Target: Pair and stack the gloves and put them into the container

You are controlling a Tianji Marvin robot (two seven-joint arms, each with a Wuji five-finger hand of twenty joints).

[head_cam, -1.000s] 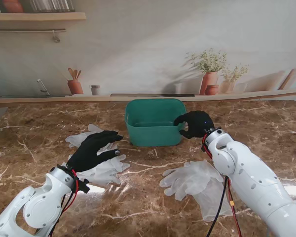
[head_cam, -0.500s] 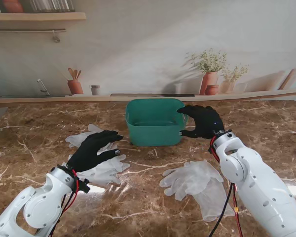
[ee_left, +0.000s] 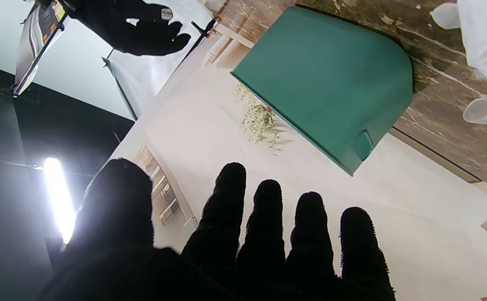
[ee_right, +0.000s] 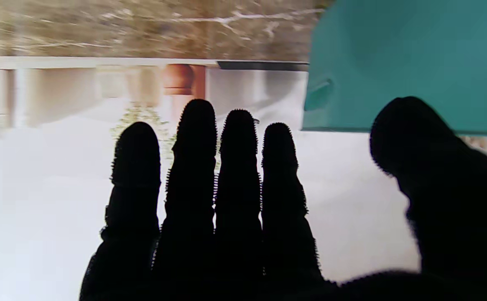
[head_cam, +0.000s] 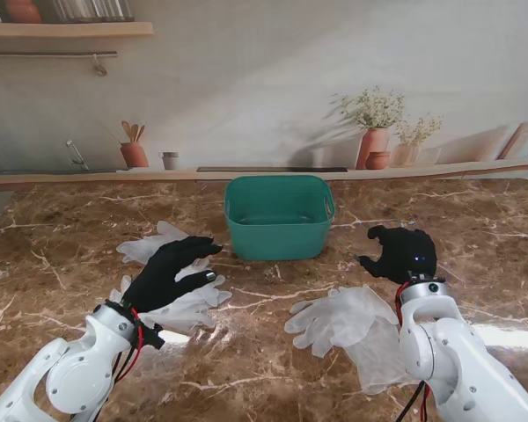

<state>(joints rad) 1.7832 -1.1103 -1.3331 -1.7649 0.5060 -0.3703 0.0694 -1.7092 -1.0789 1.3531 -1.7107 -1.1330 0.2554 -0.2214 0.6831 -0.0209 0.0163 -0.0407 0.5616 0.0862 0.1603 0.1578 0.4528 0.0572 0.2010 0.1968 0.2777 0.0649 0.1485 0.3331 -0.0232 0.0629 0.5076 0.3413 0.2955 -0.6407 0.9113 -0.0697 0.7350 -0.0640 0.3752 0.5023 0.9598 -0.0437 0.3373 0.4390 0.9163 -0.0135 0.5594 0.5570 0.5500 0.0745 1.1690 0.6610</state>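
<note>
Gloves lie in two white heaps on the brown marble table [head_cam: 62,237]. One heap of thin white gloves [head_cam: 180,303] is on my left, and my left hand [head_cam: 169,271] in its black knit cover hangs over it with the fingers [ee_left: 230,196] spread apart, holding nothing. It does not touch the gloves under it. The other heap of thin white gloves [head_cam: 348,321] is on my right, nearer to me than my right hand [head_cam: 400,253]. That hand is black too. It is up over bare table, to the right of the tub, with its fingers [ee_right: 195,138] half curled, side by side and its thumb out wide. It holds nothing.

Between the two hands, farther from me, stands the green plastic tub with rounded corners [head_cam: 279,217]. It sits upright on the table. I can see its green floor and no glove in it. It has a small handle slot on its right end. Both glove heaps are well apart from the tub.
</note>
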